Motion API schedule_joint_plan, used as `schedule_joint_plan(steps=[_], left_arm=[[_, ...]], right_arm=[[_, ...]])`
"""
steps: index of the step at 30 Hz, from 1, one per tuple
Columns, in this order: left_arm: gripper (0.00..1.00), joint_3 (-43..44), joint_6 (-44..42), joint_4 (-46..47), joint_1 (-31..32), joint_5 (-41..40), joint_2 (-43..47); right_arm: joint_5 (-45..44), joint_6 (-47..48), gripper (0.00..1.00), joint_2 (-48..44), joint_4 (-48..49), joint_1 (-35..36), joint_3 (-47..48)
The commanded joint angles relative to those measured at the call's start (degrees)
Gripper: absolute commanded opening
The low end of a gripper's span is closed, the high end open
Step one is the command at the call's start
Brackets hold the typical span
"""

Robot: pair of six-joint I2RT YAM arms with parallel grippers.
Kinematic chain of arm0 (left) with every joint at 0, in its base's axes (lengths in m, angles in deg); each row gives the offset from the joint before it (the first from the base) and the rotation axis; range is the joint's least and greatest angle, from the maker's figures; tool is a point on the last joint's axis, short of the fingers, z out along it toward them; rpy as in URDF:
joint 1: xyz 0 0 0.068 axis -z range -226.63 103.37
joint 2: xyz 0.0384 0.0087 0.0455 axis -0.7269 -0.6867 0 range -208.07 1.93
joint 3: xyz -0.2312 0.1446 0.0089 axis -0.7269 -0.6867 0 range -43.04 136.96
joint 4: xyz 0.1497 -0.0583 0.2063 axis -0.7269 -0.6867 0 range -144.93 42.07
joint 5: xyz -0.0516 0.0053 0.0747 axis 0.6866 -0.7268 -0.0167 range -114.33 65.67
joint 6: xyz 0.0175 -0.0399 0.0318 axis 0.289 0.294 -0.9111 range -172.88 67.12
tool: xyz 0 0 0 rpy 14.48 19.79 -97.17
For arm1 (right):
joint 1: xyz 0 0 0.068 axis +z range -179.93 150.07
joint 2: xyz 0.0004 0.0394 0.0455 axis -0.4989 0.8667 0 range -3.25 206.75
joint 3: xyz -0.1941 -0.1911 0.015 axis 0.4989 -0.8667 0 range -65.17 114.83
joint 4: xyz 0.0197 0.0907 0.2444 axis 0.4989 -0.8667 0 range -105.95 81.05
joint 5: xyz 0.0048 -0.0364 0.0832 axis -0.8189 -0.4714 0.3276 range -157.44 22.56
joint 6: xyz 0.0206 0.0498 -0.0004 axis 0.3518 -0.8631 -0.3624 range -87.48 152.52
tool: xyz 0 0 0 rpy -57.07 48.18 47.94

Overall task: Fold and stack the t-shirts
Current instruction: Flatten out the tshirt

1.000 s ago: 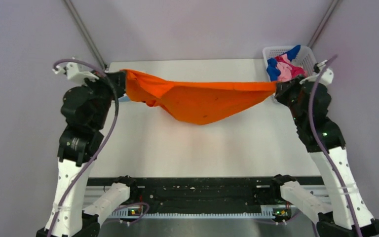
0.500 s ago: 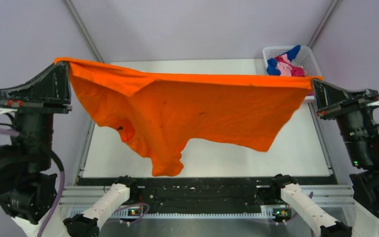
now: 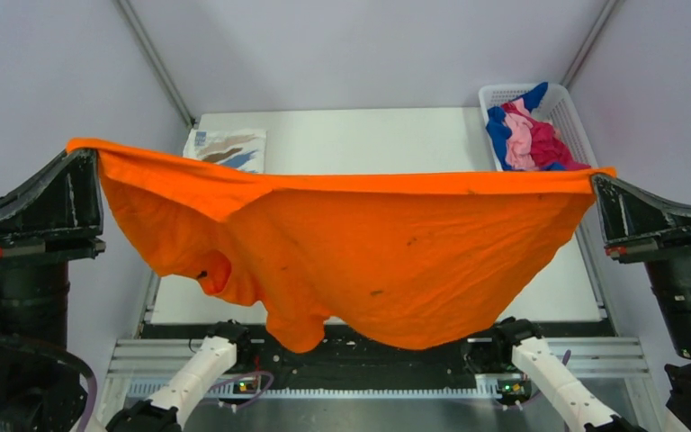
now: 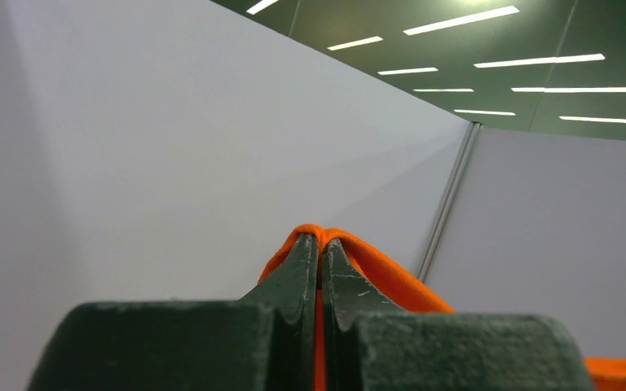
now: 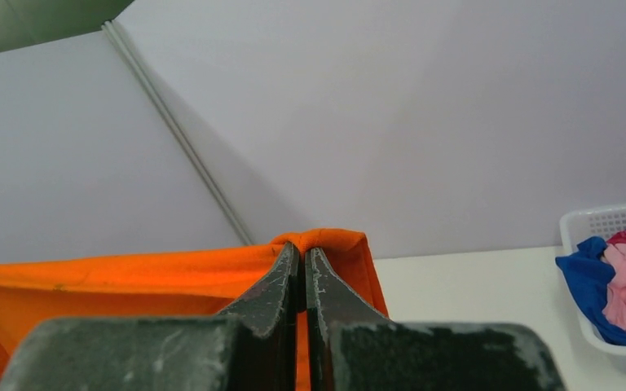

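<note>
A bright orange t-shirt (image 3: 369,243) hangs spread wide in the air above the table, stretched between my two grippers. My left gripper (image 3: 90,153) is shut on its left corner; the cloth (image 4: 375,269) wraps over the closed tips (image 4: 320,244). My right gripper (image 3: 598,177) is shut on its right corner, orange cloth (image 5: 130,273) pinched at the tips (image 5: 301,252). The shirt's lower edge sags toward the near table edge. A folded white shirt with brown and blue streaks (image 3: 228,147) lies at the table's far left.
A white lattice basket (image 3: 504,93) at the far right corner holds blue, pink and magenta shirts (image 3: 529,139); it also shows in the right wrist view (image 5: 599,224). The white table (image 3: 369,139) is walled by grey panels. The arm bases sit at the near edge.
Both grippers have risen higher and wider apart toward the camera, lifting the orange shirt; it now hangs fully spread, and the folded white shirt behind it has come into view.
</note>
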State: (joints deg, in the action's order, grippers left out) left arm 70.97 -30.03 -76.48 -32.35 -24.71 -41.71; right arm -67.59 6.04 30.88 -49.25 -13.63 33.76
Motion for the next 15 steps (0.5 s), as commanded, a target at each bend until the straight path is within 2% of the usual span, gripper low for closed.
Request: schedule_joint_plan(steps=[1,6,10,12,15], left_arm=[[0.0,-4.1,-1.57,2.62,-0.41,-2.6,-2.47],[0.0,-15.56,-2.37,7.16,-0.4,-10.14,-5.82],[0.0,-29.39,-1.82,14.31,-0.4,-18.3,-9.74],[0.0,-35.28,-1.09,20.01,-0.4,-22.92,-13.59],[0.0,-37.36,-0.81,22.66,-0.79,-24.03,-24.28]], right_arm=[[-4.21,1.39,0.0,1.06,0.68,0.17,-4.17],[-9.24,1.48,0.0,2.44,4.78,0.12,-15.57],[-15.05,0.08,0.0,4.48,10.41,0.15,-28.15],[-18.06,-1.31,0.0,6.31,14.66,0.13,-34.8],[-24.36,-1.4,0.0,11.56,22.61,0.02,-42.37]])
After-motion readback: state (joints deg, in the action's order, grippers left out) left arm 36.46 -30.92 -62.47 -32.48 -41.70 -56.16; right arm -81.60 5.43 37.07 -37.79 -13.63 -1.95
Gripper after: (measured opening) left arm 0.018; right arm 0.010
